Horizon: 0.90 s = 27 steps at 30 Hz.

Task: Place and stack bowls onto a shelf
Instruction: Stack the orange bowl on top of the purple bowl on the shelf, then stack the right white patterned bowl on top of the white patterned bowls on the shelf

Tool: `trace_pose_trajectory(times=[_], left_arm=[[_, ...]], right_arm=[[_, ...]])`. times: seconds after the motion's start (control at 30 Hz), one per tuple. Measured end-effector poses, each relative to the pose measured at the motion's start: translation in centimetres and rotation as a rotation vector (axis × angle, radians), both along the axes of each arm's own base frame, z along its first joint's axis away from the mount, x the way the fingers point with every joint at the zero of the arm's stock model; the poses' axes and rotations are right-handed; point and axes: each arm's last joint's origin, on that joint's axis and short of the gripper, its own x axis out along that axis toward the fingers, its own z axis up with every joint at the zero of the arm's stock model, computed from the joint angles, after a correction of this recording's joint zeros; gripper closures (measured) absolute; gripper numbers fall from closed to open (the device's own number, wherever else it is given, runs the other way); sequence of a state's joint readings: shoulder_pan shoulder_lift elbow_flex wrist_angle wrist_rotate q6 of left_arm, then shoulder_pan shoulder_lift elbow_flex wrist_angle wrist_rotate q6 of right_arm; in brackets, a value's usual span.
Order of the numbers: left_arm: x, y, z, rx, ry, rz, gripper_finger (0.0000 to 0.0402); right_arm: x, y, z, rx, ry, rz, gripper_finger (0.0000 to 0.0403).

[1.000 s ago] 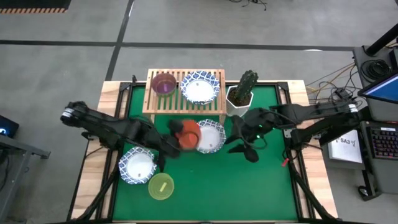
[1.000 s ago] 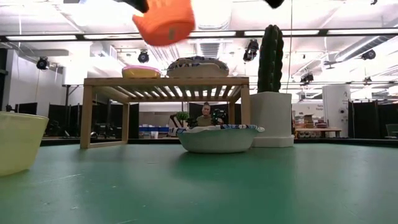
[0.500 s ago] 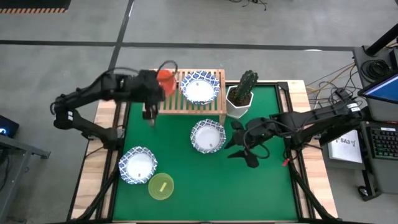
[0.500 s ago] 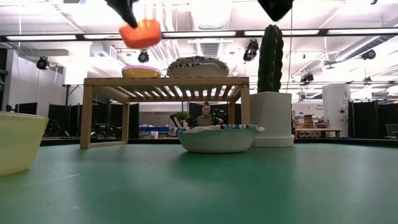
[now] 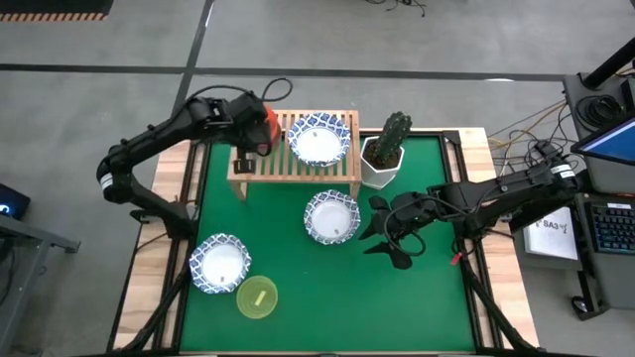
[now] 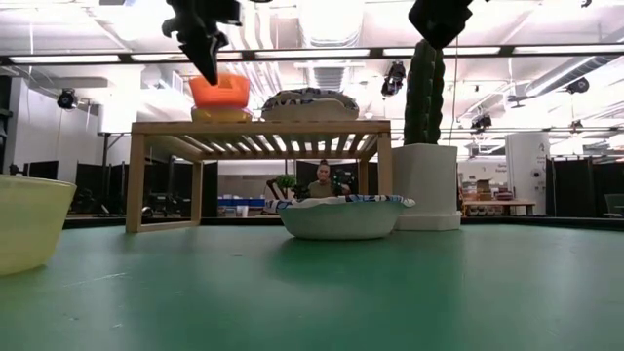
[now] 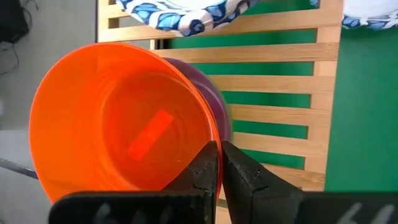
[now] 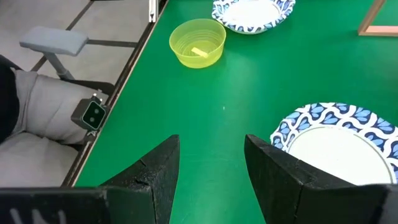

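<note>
My left gripper is shut on the red bowl above the shelf's left end. The purple bowl stands there on the slats, right under the red one. A blue-rimmed white bowl sits on the right half of the shelf. Two more blue-rimmed bowls rest on the green mat, one at its centre and one near left, beside the yellow bowl. My right gripper is open and hovers over the mat, right of the centre bowl. My left gripper pinches the red bowl's rim, one finger inside the bowl and one outside. The fingers come from above, pointing down. The bowl is upright, and its base sits at the purple bowl's mouth.
A white angular pot with a green cactus stands at the shelf's right end, close to my right arm. A narrow strip at the shelf's right end is bare slats. Open mat lies toward the near right. A person shows in the room beyond.
My left gripper has carried the red bowl from over the mat's centre toward the far left, to the shelf's left end. There it has lowered the bowl down onto the purple bowl. My right gripper has stayed about where it was.
</note>
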State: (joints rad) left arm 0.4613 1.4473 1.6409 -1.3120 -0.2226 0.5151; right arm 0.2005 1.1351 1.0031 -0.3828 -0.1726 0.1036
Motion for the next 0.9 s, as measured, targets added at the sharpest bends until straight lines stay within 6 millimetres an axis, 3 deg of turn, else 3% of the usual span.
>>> trace_pose_trajectory(times=[0.5,0.9], left_arm=[[0.77,0.84,-0.97,-0.015,0.038,0.016,0.04],[0.63,0.77,-0.81,-0.011,0.031,0.022,0.033]], right_arm=[[-0.01,0.0,0.01,0.001,-0.001,0.001,0.0232],[0.03,0.01,0.07,0.008,-0.005,-0.003,0.0232]])
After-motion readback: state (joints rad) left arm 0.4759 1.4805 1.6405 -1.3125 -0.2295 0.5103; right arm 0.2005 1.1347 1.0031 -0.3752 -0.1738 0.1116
